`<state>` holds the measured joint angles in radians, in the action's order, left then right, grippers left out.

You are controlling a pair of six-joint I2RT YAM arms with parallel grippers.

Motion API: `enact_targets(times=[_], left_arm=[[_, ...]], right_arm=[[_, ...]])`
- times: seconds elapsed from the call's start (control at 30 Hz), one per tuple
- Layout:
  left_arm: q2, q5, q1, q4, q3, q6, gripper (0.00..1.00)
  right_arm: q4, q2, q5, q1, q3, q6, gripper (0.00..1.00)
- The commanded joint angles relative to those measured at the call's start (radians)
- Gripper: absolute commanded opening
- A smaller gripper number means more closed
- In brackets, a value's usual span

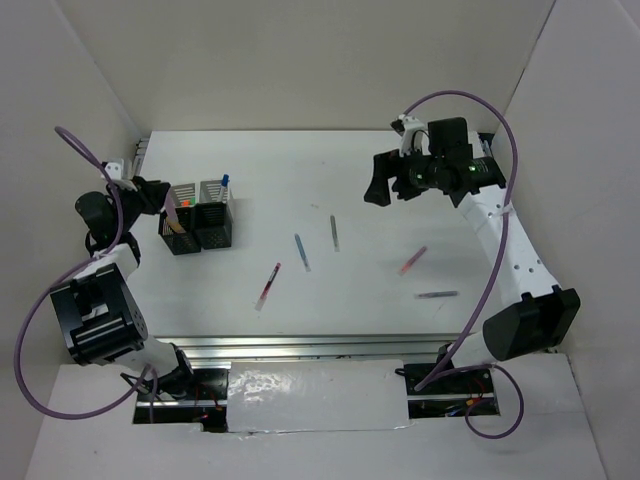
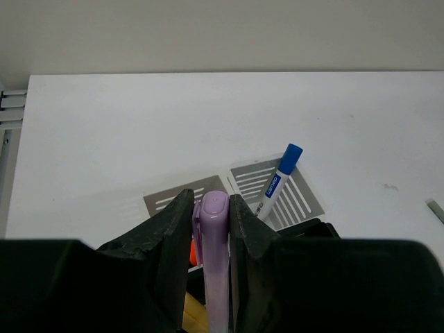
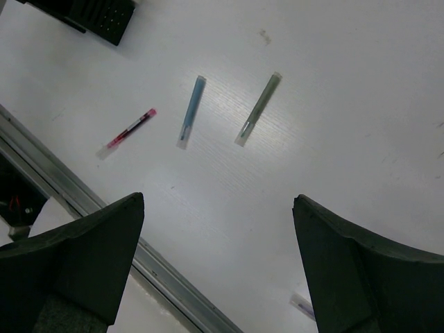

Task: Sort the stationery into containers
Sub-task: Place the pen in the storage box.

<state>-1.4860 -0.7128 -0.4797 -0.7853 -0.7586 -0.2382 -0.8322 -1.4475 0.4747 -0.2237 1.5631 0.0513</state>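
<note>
My left gripper [image 2: 211, 202] is shut on a purple highlighter [image 2: 214, 243] and holds it over the cluster of mesh cups [image 1: 200, 215] at the left; in the top view this gripper [image 1: 152, 196] is at the cups' left edge. A white blue-capped pen [image 2: 278, 182] stands in a grey cup [image 2: 300, 198]. Something orange [image 2: 193, 251] shows inside the cup below my jaws. My right gripper [image 1: 383, 184] is open and empty, high above the table's right half [image 3: 218, 201]. On the table lie a red pen [image 1: 267, 285], a blue pen [image 1: 301, 251] and a grey pen [image 1: 333, 232].
A pink-red pen [image 1: 413, 260] and a dark purple pen [image 1: 437, 295] lie at the right. In the right wrist view I see the red pen [image 3: 126, 132], blue pen [image 3: 190, 111], grey pen [image 3: 257, 107] and the table's metal front rail [image 3: 104, 215]. White walls enclose the table.
</note>
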Motion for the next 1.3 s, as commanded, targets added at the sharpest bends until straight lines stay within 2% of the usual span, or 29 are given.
enact_targets(times=[0.0,0.07,0.1,0.13,0.17,0.2,0.53,0.7,0.83,0.9,0.93,1.0,1.03,1.07,1.17,1.27], left_arm=[[-0.011,-0.011,0.0,-0.075,0.007,0.068,0.07],[-0.016,-0.019,-0.005,-0.06,0.004,0.071,0.15],[-0.016,-0.017,-0.004,-0.057,0.001,0.07,0.26],[-0.016,-0.022,-0.005,-0.051,-0.002,0.069,0.26],[-0.013,-0.024,-0.007,-0.04,-0.005,0.065,0.33],[-0.008,-0.024,-0.008,-0.042,-0.002,0.06,0.35],[0.046,-0.053,-0.016,-0.011,0.01,0.037,0.51],[0.076,-0.089,-0.043,0.011,0.001,0.011,0.53],[0.121,-0.096,-0.076,0.052,-0.05,-0.06,0.52],[0.144,-0.097,-0.083,0.15,-0.117,-0.101,0.54],[0.139,-0.102,-0.085,0.349,-0.228,-0.099,0.55],[0.121,-0.155,-0.089,0.565,-0.359,-0.057,0.57],[0.101,-0.204,-0.091,0.745,-0.471,-0.017,0.59],[0.095,-0.218,-0.094,0.829,-0.511,-0.001,0.6],[0.104,-0.319,-0.123,0.975,-0.588,0.02,0.61],[0.153,-0.364,-0.154,1.009,-0.576,0.016,0.62]], right_arm=[[0.007,0.001,0.008,-0.026,0.002,0.036,0.94],[0.005,0.006,0.001,-0.042,-0.008,0.059,0.94],[0.001,0.009,-0.001,-0.058,-0.009,0.071,0.94],[-0.002,0.009,-0.002,-0.068,-0.012,0.082,0.94],[-0.005,0.007,-0.004,-0.081,-0.017,0.109,0.94],[-0.013,0.009,-0.004,-0.104,-0.018,0.125,0.93],[-0.054,-0.008,-0.037,-0.261,-0.006,0.312,0.89],[-0.044,-0.028,-0.058,-0.305,-0.011,0.37,0.86],[-0.018,-0.036,-0.085,-0.37,-0.031,0.485,0.78],[-0.007,-0.039,-0.102,-0.425,-0.05,0.563,0.7],[-0.005,-0.045,-0.108,-0.445,-0.057,0.669,0.61],[-0.019,-0.072,-0.108,-0.494,-0.064,0.778,0.55],[-0.028,-0.086,-0.097,-0.503,-0.063,0.896,0.51],[-0.039,-0.1,-0.069,-0.512,-0.06,0.95,0.49],[-0.051,-0.183,-0.03,-0.552,-0.012,1.143,0.43],[-0.054,-0.302,-0.022,-0.597,0.081,1.257,0.41]])
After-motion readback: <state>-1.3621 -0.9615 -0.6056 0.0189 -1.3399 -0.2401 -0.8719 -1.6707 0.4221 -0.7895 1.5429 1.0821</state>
